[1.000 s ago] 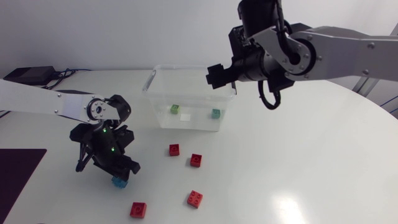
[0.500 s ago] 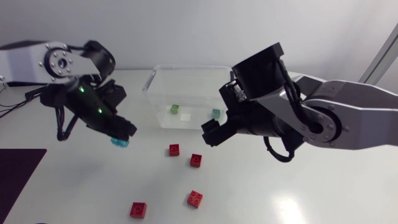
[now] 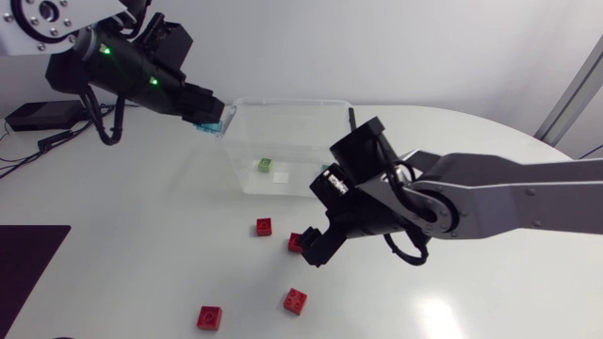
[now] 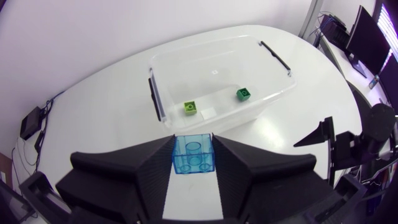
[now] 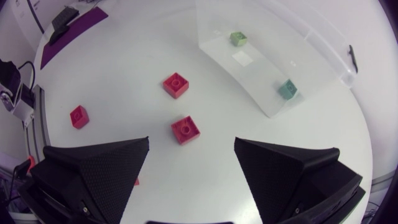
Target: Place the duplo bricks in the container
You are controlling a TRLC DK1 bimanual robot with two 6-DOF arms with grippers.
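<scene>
The left pincer (image 3: 204, 118) grips a blue brick (image 4: 194, 155), with one finger on each side of it. It hangs up high by the clear box (image 3: 283, 102), at the box's 10 o'clock corner. A green brick (image 4: 191, 107) and a teal brick (image 4: 243, 94) lie inside the box.

The right pincer (image 5: 191, 144) is wide open, low over the tabletop (image 3: 490, 282) at the box's 6 o'clock. A red brick (image 5: 185, 129) lies just ahead of its fingers. A second red brick (image 3: 264, 226) lies at the right pincer's 10 o'clock. A third red brick (image 3: 295, 300) lies at its 6 o'clock.
</scene>
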